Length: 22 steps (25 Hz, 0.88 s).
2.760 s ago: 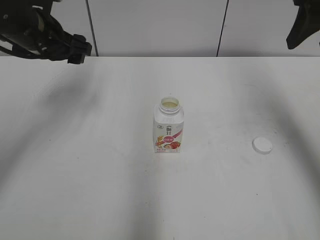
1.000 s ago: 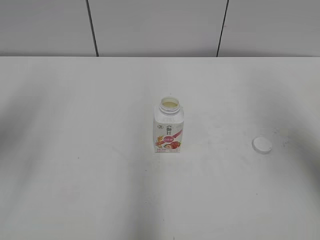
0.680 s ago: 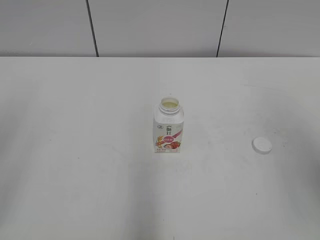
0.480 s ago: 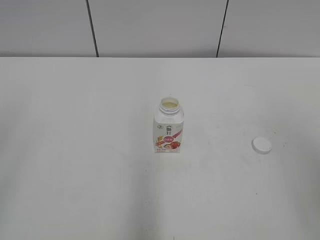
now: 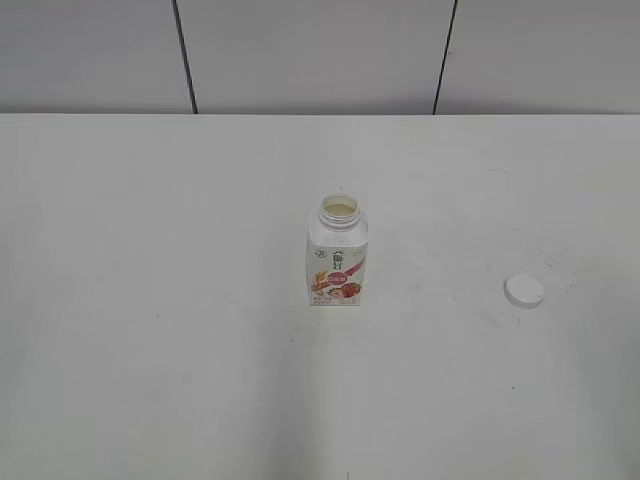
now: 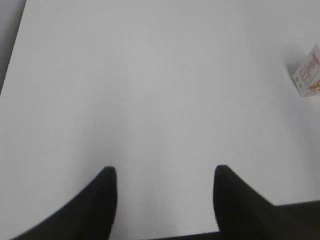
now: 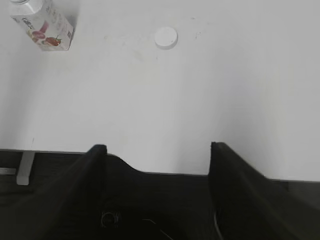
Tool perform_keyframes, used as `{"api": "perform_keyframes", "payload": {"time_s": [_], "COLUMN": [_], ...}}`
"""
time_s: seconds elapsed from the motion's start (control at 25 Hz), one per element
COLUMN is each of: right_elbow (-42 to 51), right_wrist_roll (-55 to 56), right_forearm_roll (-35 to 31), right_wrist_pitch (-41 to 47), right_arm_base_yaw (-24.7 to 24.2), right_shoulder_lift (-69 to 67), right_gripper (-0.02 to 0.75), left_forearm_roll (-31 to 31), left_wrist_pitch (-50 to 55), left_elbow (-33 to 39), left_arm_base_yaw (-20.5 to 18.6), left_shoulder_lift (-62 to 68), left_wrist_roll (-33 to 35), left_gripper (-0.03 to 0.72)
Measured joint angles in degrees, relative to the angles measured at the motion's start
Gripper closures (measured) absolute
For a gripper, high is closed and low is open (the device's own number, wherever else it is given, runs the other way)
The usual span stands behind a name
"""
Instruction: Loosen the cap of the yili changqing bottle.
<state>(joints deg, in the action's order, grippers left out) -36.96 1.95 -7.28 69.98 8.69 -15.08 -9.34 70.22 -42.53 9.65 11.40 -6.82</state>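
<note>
The yili changqing bottle stands upright in the middle of the white table, its neck open and uncapped. It also shows in the right wrist view and at the right edge of the left wrist view. The white cap lies flat on the table to the bottle's right, apart from it; the right wrist view shows it too. My left gripper is open and empty over bare table. My right gripper is open and empty at the table's front edge. Neither arm shows in the exterior view.
The white table runs back to a grey panelled wall. The table's front edge and a dark space below it show in the right wrist view. The table's left edge shows in the left wrist view.
Both arms, seen at the top corners 2.8 s ago, have left the exterior view. The bottle and the cap have not moved.
</note>
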Motion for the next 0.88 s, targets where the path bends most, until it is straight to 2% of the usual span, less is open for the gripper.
{"api": "perform_keyframes", "payload": {"time_s": [0.32,0.64,0.88], "right_elbow": [4.51,4.57,5.74], "right_wrist_roll": [-5.65,-7.36,-10.03], "right_forearm_roll": [-0.11,-0.1,0.86], "right_wrist_pitch": [0.25,0.26,-2.5], "right_arm_base_yaw": [0.0,0.0,0.0], "right_shoulder_lift": [10.31,15.57,15.57], "right_gripper": [0.234,0.234,0.234], "left_forearm_roll": [0.35,3.4,4.81], "left_wrist_pitch": [0.24,0.02,-7.0], "left_elbow": [4.28,8.42,11.56], "left_arm_base_yaw": [0.0,-0.2,-0.24], "left_shoulder_lift": [-11.56,-11.82,-11.82], "left_wrist_roll": [1.52,2.46,4.47], "left_gripper": [0.298,0.3,0.3]}}
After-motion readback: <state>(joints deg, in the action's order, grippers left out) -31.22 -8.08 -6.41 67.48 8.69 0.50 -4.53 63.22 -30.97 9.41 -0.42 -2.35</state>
